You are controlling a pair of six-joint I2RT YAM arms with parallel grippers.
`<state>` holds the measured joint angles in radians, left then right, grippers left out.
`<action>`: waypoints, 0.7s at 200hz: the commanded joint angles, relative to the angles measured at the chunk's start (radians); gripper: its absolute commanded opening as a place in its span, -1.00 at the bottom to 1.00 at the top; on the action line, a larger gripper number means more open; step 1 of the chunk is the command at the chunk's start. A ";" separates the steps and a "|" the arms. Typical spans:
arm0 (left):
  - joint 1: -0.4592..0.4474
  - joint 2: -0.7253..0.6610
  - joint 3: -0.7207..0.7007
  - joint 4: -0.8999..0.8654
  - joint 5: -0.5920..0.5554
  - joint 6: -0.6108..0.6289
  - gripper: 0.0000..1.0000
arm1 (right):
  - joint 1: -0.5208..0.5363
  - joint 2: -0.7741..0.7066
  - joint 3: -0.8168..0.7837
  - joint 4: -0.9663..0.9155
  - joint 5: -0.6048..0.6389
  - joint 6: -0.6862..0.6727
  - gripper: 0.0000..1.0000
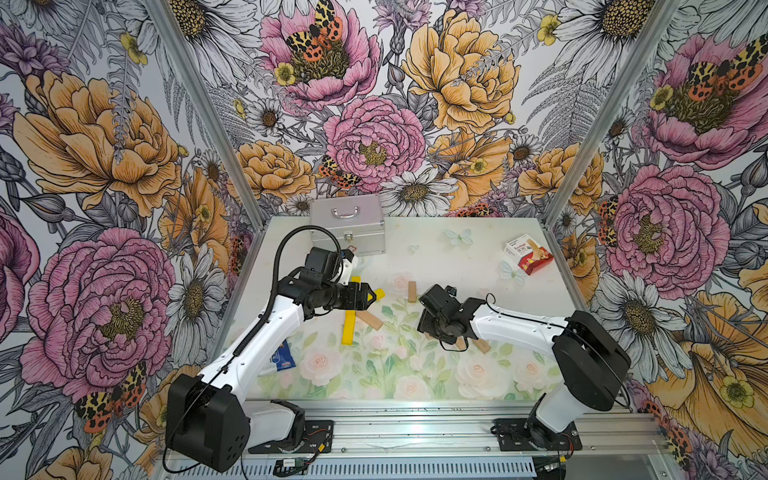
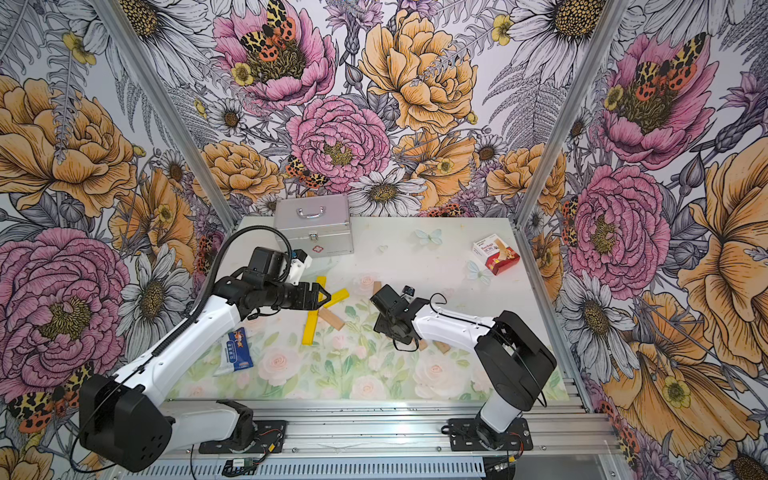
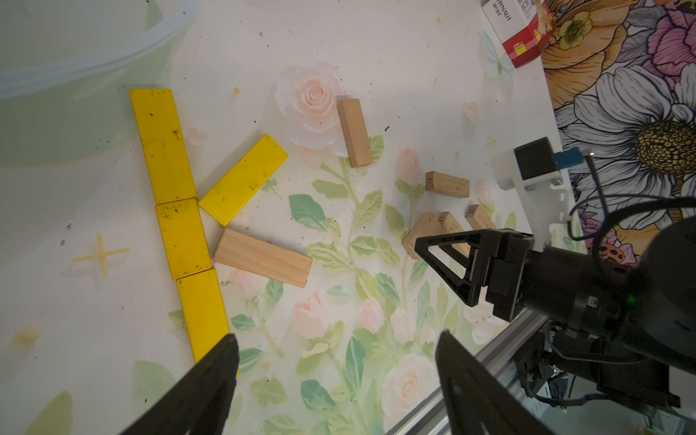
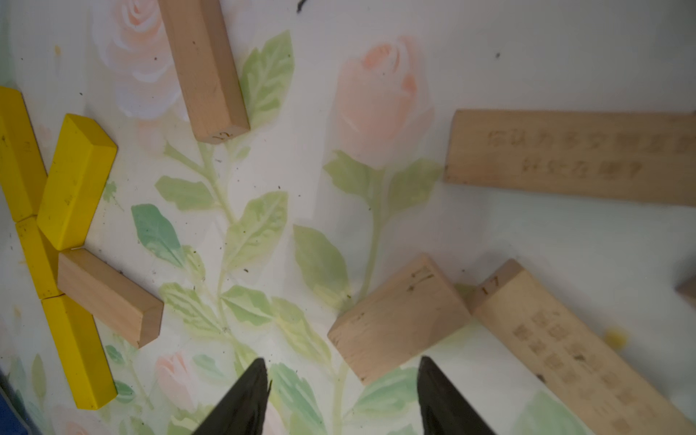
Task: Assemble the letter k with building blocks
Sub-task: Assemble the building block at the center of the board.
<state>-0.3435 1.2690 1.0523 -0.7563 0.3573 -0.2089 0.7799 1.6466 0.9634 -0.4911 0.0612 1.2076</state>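
We saw the left gripper (image 3: 338, 337) with its fingers released, spread wide above the letter k (image 3: 183, 237), which lay flat left of the desk's (image 1: 436, 257) middle: a yellow stem, one yellow arm, one pale arm; in both top views that gripper hid its junction; the right gripper (image 4: 342, 360) had its fingers apart, grasping nothing, beside loose pale building blocks (image 4: 399, 320), mostly hidden under its arm from above; the silver case (image 1: 347, 224) at the far edge was shut, contents unseen; the left arm covered part of the sachet (image 1: 284, 359).
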 commanded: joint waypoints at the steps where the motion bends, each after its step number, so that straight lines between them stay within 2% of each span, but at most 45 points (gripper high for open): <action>1: 0.002 -0.025 -0.017 0.028 0.033 0.017 0.65 | 0.007 0.007 -0.017 0.034 -0.016 0.092 0.18; 40: -0.004 -0.004 -0.018 0.037 0.075 0.011 0.65 | 0.008 -0.007 -0.033 0.037 0.024 0.124 0.20; 140: -0.005 -0.002 -0.022 0.045 0.100 0.010 0.65 | -0.046 0.032 -0.038 0.066 0.013 0.134 0.20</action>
<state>-0.3447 1.2694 1.0393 -0.7494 0.4267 -0.2089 0.7536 1.6550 0.9310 -0.4404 0.0589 1.3277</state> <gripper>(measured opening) 0.825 0.603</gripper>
